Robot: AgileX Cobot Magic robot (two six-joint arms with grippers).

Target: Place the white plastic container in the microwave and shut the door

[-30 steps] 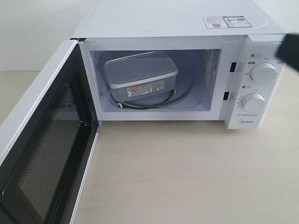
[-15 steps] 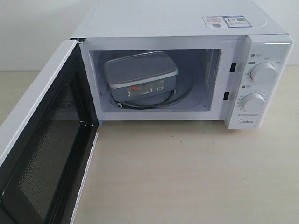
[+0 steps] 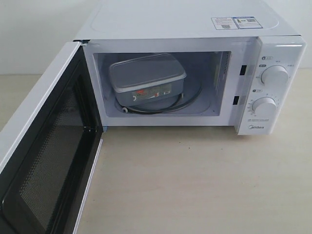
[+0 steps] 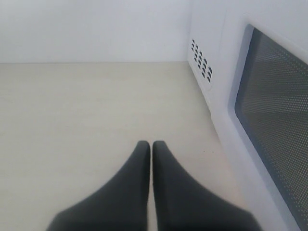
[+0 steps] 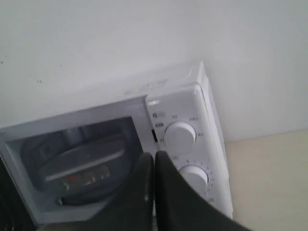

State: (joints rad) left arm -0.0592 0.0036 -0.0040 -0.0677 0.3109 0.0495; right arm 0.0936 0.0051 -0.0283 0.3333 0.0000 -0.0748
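Your left gripper point(image 4: 152, 144): fingers pressed together tip to tip, nothing between them. It sits over bare table point(image 4: 72, 110), just beside the outer face of the door point(image 4: 231, 72) and not touching it. Your right gripper point(image 5: 154, 155): likewise clenched on nothing, clear of the microwave point(image 5: 192, 96) and facing its front. In its own view the tips line up between the cavity opening and the two dials point(image 5: 181, 136). In the exterior view the door point(image 3: 34, 122) stands swung wide open at the left, its dark mesh window point(image 3: 51, 161) and black inner frame turned toward the table in front of the cavity. The white plastic container point(image 3: 146, 73) is inside the microwave point(image 3: 170, 19), lid on. It rests on the glass turntable point(image 3: 187, 101), left of the cavity's centre, with its red-and-white label point(image 3: 141, 93) facing the opening.
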